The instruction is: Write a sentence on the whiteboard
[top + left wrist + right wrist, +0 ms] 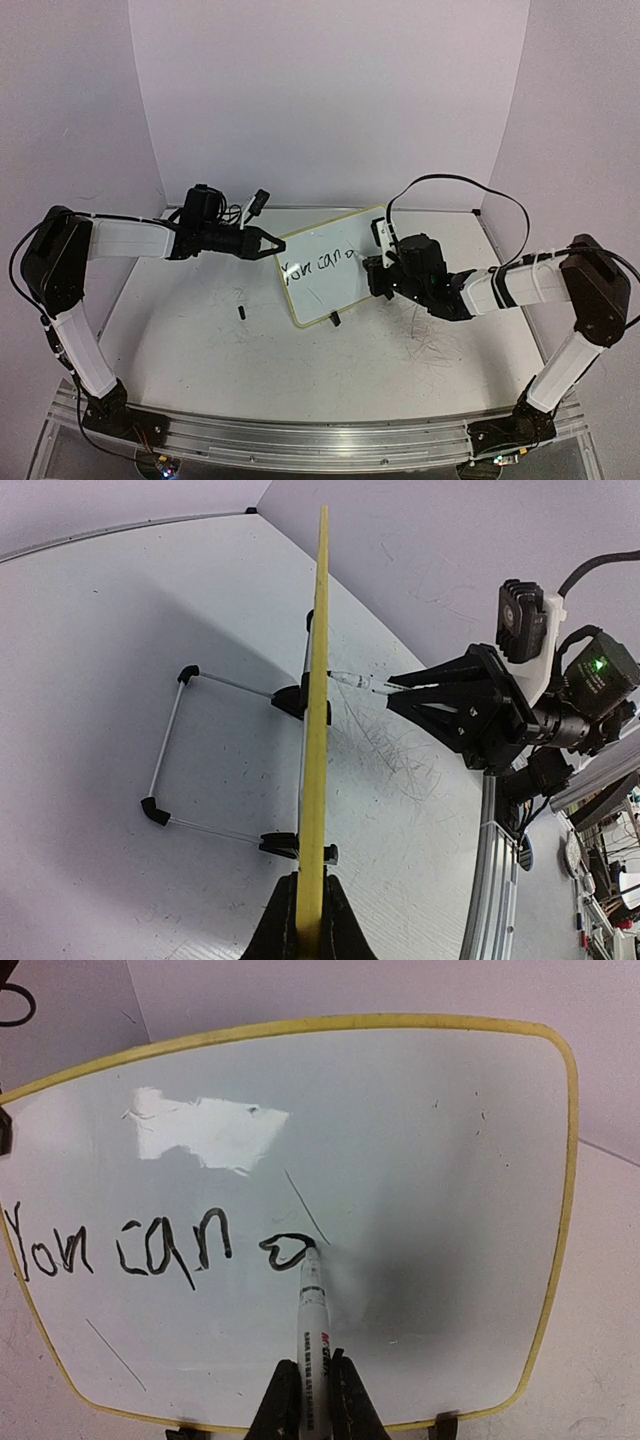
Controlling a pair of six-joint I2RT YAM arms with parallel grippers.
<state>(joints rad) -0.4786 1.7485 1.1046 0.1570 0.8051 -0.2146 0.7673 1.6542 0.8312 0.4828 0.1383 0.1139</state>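
The whiteboard [325,288], white with a pale yellow rim, stands tilted on the table. My left gripper [272,243] is shut on its left edge; in the left wrist view the rim [318,680] runs edge-on between the jaws of the left gripper [312,880]. My right gripper [313,1365] is shut on a white marker [312,1305] whose tip touches the board [420,1130]. The sentence [130,1248] reads "You can", followed by a small closed loop at the marker tip. It also shows in the top view as black lettering [315,263].
A small black marker cap [241,311] lies on the table left of the board. Grey scribble marks [425,340] cover the table under the right arm. The board's wire stand [170,740] reaches out behind it. Walls enclose the table at back and sides.
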